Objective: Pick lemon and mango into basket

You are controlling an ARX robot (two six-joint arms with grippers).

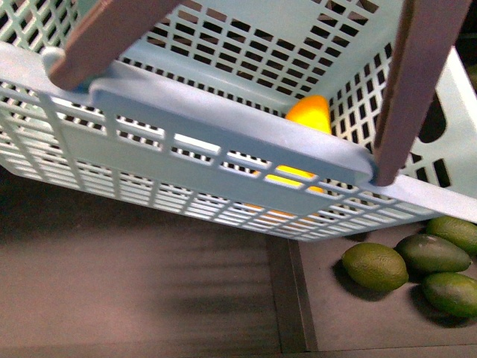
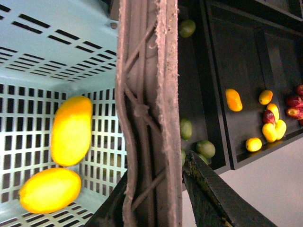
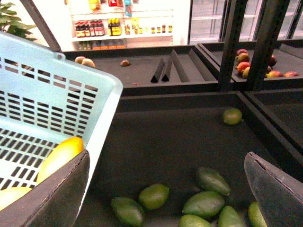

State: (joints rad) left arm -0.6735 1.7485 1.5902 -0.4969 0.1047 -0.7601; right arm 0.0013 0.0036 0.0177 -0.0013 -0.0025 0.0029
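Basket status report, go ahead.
Left pincer shut on basket handle. Right pincer open, empty, above green fruits. Two yellow fruits in basket; lemon or mango unclear.

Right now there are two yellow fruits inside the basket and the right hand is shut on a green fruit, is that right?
Not quite. The right hand is open and holds nothing; the right wrist view shows the green fruits lying loose between its fingers. Two yellow fruits do lie in the basket.
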